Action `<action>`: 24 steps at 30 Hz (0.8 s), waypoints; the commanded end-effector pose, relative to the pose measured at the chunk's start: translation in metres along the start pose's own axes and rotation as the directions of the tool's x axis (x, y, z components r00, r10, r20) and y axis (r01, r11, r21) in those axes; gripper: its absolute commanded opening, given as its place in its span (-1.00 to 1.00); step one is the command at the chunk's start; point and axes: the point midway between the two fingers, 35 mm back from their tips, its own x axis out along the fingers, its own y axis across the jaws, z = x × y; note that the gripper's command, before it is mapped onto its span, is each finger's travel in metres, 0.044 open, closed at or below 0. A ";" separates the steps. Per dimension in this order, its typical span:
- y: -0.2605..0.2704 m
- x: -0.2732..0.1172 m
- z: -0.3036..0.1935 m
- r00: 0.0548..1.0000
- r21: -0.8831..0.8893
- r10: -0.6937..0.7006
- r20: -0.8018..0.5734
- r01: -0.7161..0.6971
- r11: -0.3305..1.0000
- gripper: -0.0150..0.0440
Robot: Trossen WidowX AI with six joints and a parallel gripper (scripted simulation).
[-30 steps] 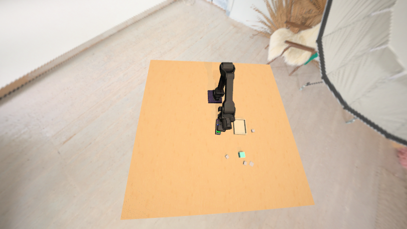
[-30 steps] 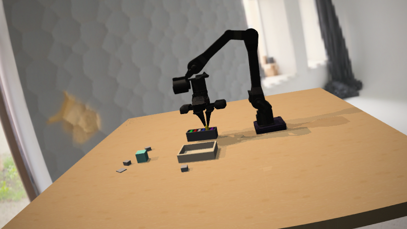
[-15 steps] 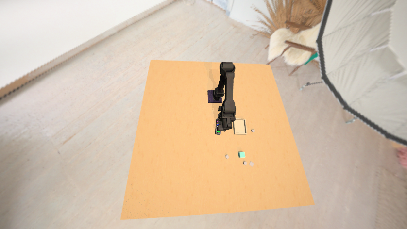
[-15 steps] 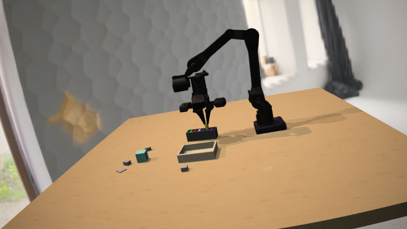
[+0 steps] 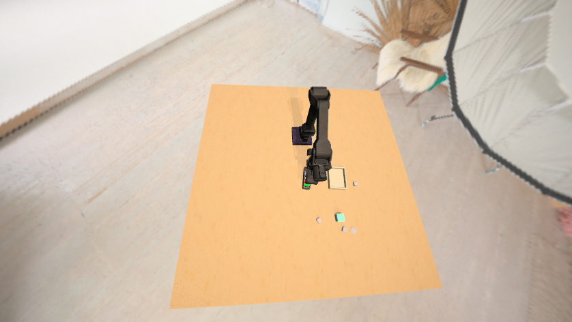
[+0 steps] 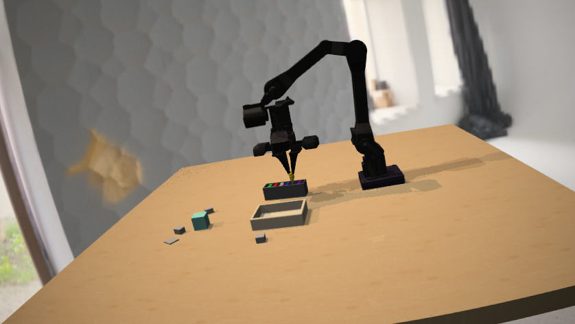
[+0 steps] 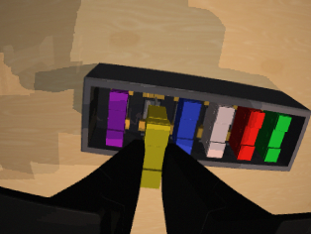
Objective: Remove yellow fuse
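My gripper [image 6: 291, 173] [image 7: 154, 152] is shut on the yellow fuse [image 6: 291, 178] [image 7: 155, 161] and holds it upright, raised above its slot. The slot's gold contacts show behind it in the wrist view. The fuse's lower end is close to the top of the black fuse block [image 6: 285, 192] [image 7: 198, 83]; I cannot tell whether it is fully clear. Purple [image 7: 117, 118], blue [image 7: 188, 118], white [image 7: 221, 125], red [image 7: 251, 134] and green [image 7: 279, 131] fuses stand in the block. The beige tray [image 5: 345, 179] [image 6: 278, 222] is empty, beside the block.
A teal cube [image 5: 339, 217] [image 6: 200, 221] stands beyond the tray, with small grey pieces near it. One more grey piece [image 5: 355, 183] [image 6: 261, 238] lies beside the tray, on the side away from the block. The arm's base [image 5: 302, 136] [image 6: 381, 178] stands on the wooden table [image 5: 248, 239] [image 6: 382, 273].
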 end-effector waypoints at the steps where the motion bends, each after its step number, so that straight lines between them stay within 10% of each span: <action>1: 0.000 -0.003 0.000 1.000 0.004 -0.001 -0.003 0.001 1.000 -0.49; 24: 0.000 -0.028 0.000 1.000 0.005 -0.001 -0.003 0.001 1.000 -0.49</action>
